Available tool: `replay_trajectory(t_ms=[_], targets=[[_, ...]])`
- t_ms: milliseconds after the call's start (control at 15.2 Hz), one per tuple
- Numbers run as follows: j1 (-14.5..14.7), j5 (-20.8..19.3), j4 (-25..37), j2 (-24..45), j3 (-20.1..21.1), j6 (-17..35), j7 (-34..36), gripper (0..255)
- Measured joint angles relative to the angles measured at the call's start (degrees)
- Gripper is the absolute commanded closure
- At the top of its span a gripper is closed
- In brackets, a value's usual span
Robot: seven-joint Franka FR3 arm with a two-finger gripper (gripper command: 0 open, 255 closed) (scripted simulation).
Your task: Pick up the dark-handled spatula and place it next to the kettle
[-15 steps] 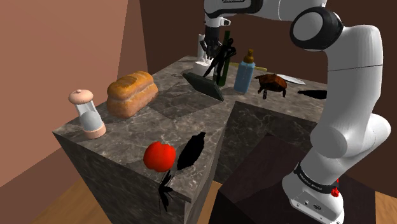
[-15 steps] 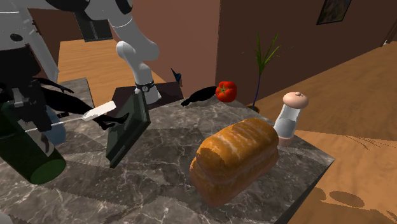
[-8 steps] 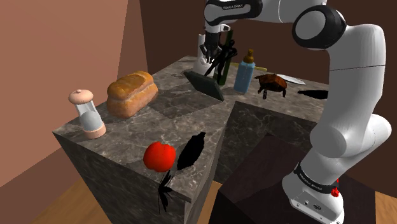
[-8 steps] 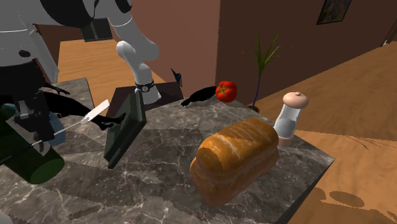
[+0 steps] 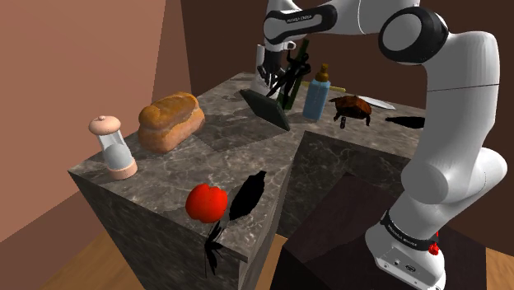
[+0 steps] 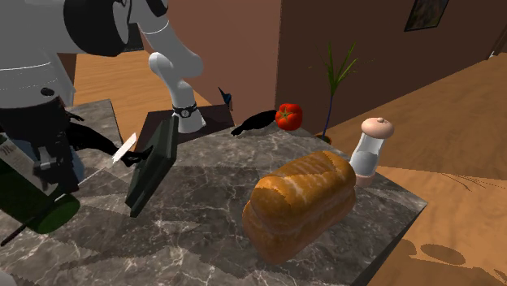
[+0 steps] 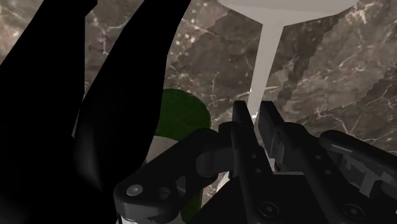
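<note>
**Fingers clamped on the spatula beside the green bottle**

The gripper (image 7: pixel 255 118) has its fingers (image 7: pixel 242 130) pressed shut on the pale neck of the spatula (image 7: pixel 266 57). The spatula's white blade sits above the marbled bench (image 5: pixel 239 148), near the top edge of a leaning dark slab (image 6: pixel 150 172). A green bottle (image 6: pixel 32 203) tilts just beside the gripper, and I cannot tell what is in it. Further off, a blue bottle (image 5: pixel 317 95) stands upright, with a bread loaf (image 5: pixel 170 119) and a tomato (image 5: pixel 206 202) well apart.

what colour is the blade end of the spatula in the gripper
Plain white. The spatula blade shows best in the wrist view, just past the gripper.
</note>
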Motion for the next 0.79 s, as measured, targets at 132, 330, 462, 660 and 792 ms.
replay_trajectory(t_ms=[132,330,462,660,792], targets=[[0.23,-0.3,-0.6,0.06,-0.06,1.33,0.46,255],[-0.04,-0.29,-3.9,0.9,-0.34,5.01,0.73,255],[0.17,-0.49,-4.25,1.88,-0.45,5.02,0.94,255],[-0.01,-0.67,-5.61,2.32,-0.55,7.35,0.95,255],[-0.12,-0.85,-6.41,2.56,-0.66,8.37,0.99,255]])
